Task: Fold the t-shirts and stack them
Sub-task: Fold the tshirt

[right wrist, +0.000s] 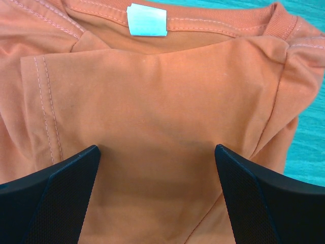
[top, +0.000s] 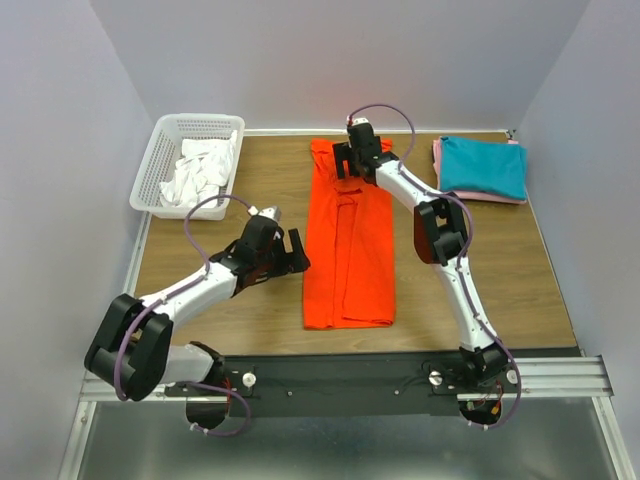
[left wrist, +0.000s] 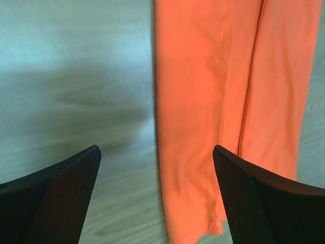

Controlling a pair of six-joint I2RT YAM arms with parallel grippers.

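Observation:
The orange-red t-shirt (top: pixel 348 250) lies folded into a long narrow strip down the middle of the table, collar at the far end. My right gripper (top: pixel 345 160) is open just above its collar end; the right wrist view shows the collar with a white label (right wrist: pixel 147 20) and the folded sleeves (right wrist: pixel 152 101) between the fingers. My left gripper (top: pixel 296 252) is open and empty at the strip's left edge; the left wrist view shows the shirt's left edge (left wrist: pixel 203 101) and bare wood. A teal shirt (top: pixel 485 166) lies folded on a pink one (top: pixel 438 160) at the far right.
A white mesh basket (top: pixel 160 160) at the far left holds crumpled white cloth (top: pixel 200 170). The wooden table (top: pixel 200 320) has grey walls on three sides and a metal rail along the near edge.

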